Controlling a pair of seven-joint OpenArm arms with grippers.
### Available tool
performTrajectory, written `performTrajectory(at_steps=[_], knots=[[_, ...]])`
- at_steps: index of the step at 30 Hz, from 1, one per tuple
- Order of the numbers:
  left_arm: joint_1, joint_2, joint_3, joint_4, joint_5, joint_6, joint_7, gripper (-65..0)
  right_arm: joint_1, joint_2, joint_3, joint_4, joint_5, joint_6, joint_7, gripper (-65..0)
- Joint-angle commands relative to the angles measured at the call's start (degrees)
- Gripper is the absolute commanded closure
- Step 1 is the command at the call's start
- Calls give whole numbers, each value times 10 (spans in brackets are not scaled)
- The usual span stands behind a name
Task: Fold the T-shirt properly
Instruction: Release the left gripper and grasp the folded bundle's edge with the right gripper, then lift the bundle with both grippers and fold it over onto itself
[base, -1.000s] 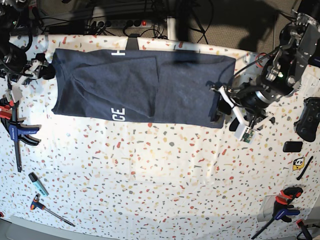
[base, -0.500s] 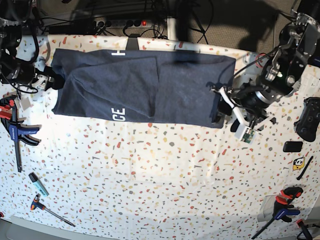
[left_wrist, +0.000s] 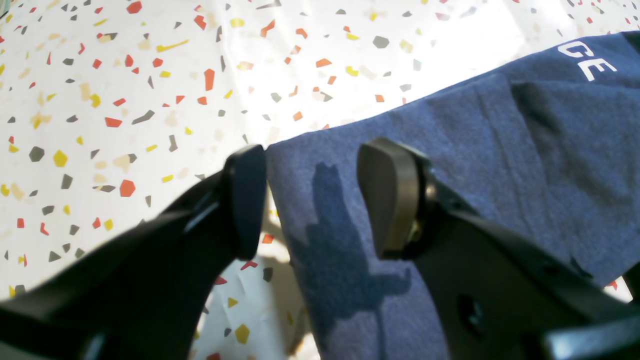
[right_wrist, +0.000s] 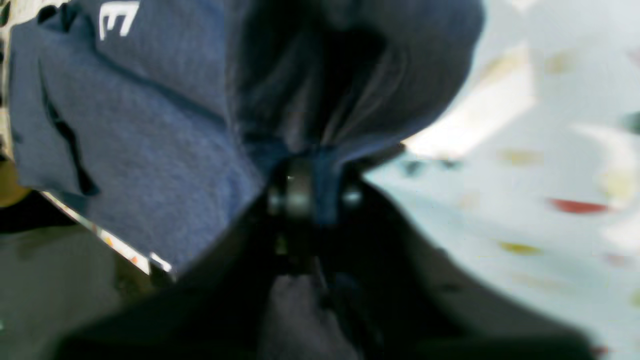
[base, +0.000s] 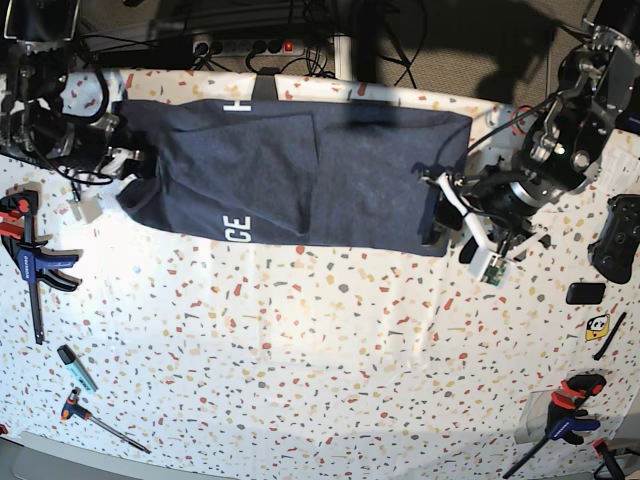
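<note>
1. Two sets of fingers are positioned at opposite ends of the T-shirt, which lies partly folded on the worktop.
2. Left fingers: open, spaced apart, with nothing between them. Fabric lies beneath and beyond the tips; one corner of the T-shirt is located beyond the gap.
3. Bare worktop extends outward from the left fingers, past the garment edge.
4. Right fingers: closed, gripping a gathered portion of the T-shirt at its opposite end. Bunched fabric rises beyond the tips.
5. From the right fingers, the garment extends across the worktop toward the left fingers.
6. White letters are visible on the fabric between both sets of fingers, at the near edge.
</note>
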Motion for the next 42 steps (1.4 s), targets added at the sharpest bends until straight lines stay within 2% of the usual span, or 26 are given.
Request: performTrajectory(at_steps=[1, 5, 9, 12, 15, 17, 23, 27, 30, 35, 38, 42], knots=[[-8, -6, -5, 10, 0, 2, -15, -322, -1, 8, 0, 3, -17, 2, -12, 0], [-4, -6, -5, 10, 18, 2, -13, -322, -1, 12, 9, 23, -19, 2, -14, 0], [5, -11, -5, 5, 34, 2, -12, -322, -1, 14, 63, 57, -28, 2, -26, 0], [12, -10, -5, -7, 90, 2, -13, -322, -1, 12, 104, 89, -3, 2, -59, 0], [13, -10, -5, -40, 126, 30, -17, -322, -12, 5, 121, 132, 29, 2, -59, 0], [15, -10, -5, -76, 135, 34, -25, -322, -21, -6, 120, 172, 32, 2, -60, 0], [45, 2, -5, -188, 135, 25, -90, -322, -25, -84, 119, 291, 33, 2, -61, 0], [71, 19, -5, -196, 138, 0, -99, -322, -23, -140, 106, 341, 32, 2, -61, 0], [89, 38, -5, -196, 143, -24, -103, -321, -15, -184, 74, 356, 21, 2, -61, 0], [107, 66, -5, -196, 176, -30, -103, -321, -2, -251, -20, 356, -7, 2, -61, 0], [108, 68, -5, -196, 178, -30, -103, -321, 10, -290, -79, 356, -63, 2, -60, 0], [108, 68, -5, -196, 178, -30, -103, -321, 23, -336, -135, 356, -149, 2, -28, 0]])
